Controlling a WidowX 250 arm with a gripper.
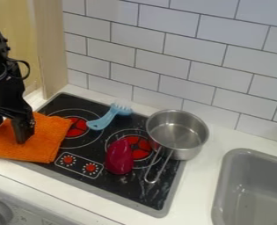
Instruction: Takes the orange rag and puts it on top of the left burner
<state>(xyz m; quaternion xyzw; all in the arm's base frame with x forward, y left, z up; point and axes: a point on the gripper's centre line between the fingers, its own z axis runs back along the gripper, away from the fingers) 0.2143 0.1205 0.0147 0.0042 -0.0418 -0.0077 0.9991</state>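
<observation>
On the left, our claw is pinching the orange rag; we should pinch deep before lifting.

You see orange rag | black stovetop | red-and-black left burner | pale-blue brush | crimson object | silver pot | grey-lined white tiles
</observation>
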